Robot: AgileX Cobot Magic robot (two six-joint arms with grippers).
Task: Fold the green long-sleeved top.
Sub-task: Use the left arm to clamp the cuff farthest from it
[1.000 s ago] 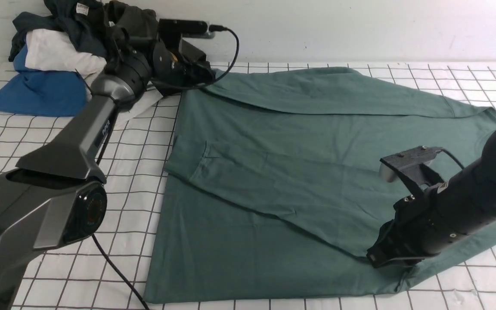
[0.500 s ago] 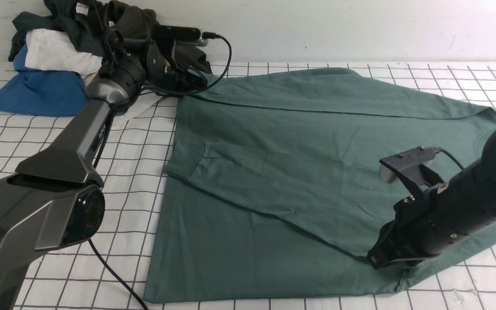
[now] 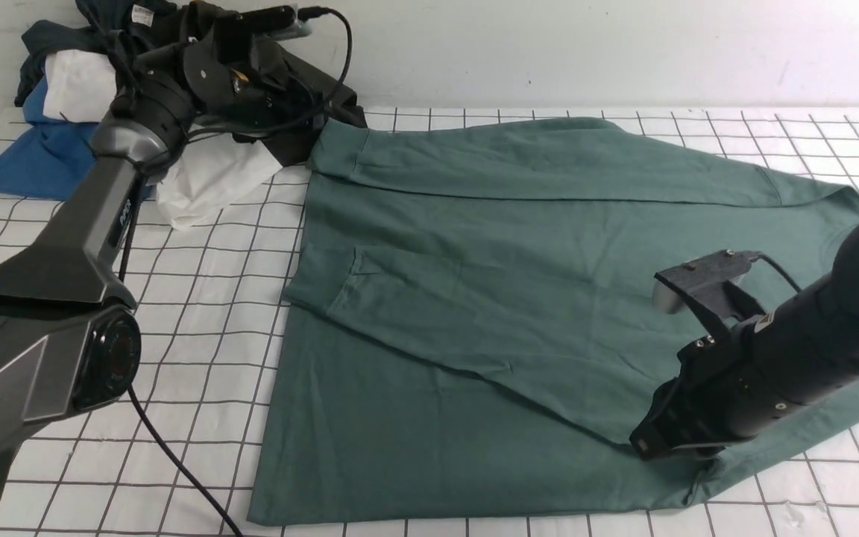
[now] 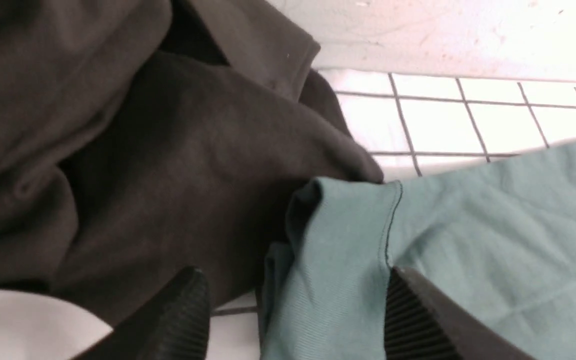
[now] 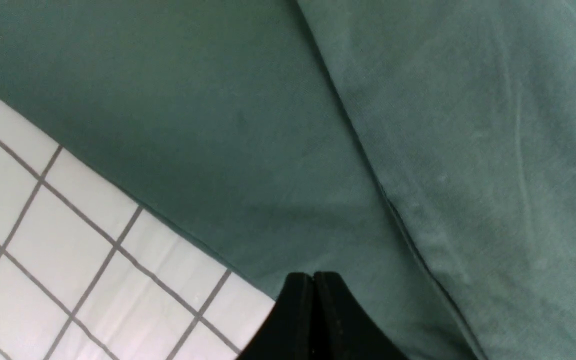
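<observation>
**Worktop and surroundings.** The worktop (image 3: 213, 313) is covered by a white cloth printed with a dark square grid. A plain white wall (image 3: 623, 52) rises directly behind its far edge.

**Task object.** The green long-sleeved top (image 3: 519, 246) lies flat over the centre and right of the worktop. Its hem runs along the left side and its body reaches towards the right edge. One sleeve (image 3: 429, 313) is folded diagonally across the body. The other sleeve lies along the far edge, and its cuff (image 4: 338, 235) points to the far left corner.

**Other items.** A heap of clothes fills the far left corner: a blue garment (image 3: 19, 160), a white garment (image 3: 209, 175) and a dark garment (image 4: 168, 150). The dark garment touches the cuff. A black cable (image 3: 176, 462) trails over the grid near the left edge.

**End effectors.** The left gripper (image 4: 294, 274) is at the far left corner with its jaws spread wide. The cuff lies between the jaws and is not pinched. The right gripper (image 3: 640, 446) sits low over the top near the near right corner. Its fingers (image 5: 328, 300) are pressed together by the near shoulder. No cloth is caught between them.
</observation>
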